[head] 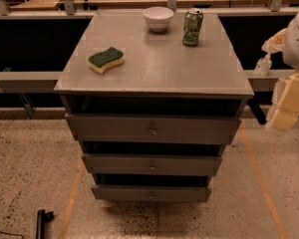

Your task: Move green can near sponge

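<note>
The green can [193, 23] stands upright at the back right of the grey cabinet top [159, 68], with its silver top showing. The sponge [105, 59], dark green on top with a pale yellow base, lies on the left half of the cabinet top, well away from the can. My gripper [285, 108] hangs at the right edge of the view. It is off the cabinet's right side and higher than the top, far from both the can and the sponge. It holds nothing that I can see.
A white bowl [158, 18] stands at the back of the top, just left of the can. The cabinet has three drawers [152, 129] pulled slightly out. Railings run behind it. A dark tool [41, 222] lies on the speckled floor at the lower left.
</note>
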Tool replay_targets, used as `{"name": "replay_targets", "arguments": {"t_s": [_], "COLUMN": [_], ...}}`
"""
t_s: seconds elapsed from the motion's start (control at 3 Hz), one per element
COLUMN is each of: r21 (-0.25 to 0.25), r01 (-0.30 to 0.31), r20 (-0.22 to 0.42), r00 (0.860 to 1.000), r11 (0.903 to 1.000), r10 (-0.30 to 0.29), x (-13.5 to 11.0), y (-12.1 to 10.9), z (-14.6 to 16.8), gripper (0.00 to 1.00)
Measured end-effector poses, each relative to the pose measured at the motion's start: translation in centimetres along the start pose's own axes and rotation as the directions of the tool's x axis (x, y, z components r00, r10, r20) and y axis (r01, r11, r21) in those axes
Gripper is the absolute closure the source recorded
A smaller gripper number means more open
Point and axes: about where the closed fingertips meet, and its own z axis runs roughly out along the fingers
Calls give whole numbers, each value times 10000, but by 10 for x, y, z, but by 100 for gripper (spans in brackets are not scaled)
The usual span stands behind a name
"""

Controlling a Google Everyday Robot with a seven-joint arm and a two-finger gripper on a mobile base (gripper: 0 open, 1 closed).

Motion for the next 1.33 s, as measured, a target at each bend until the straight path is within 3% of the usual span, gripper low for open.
{"name": "replay_targets", "arguments": {"t_s": [0.33, 0.67, 1.0, 1.33], "r21": [2, 182, 395, 495], "r01": [0, -162, -724, -1327], "r20": [2, 463, 1938, 3801], "r00": [10000, 9988, 9790, 9191], "r11": [10000, 9997, 9966, 9899], "r10": [0, 154, 634, 1042], "x": [0, -5, -12, -30], "y": [0, -7, -41, -96], "z": [0, 2, 19, 42], "gripper": [0, 0, 0, 0]}}
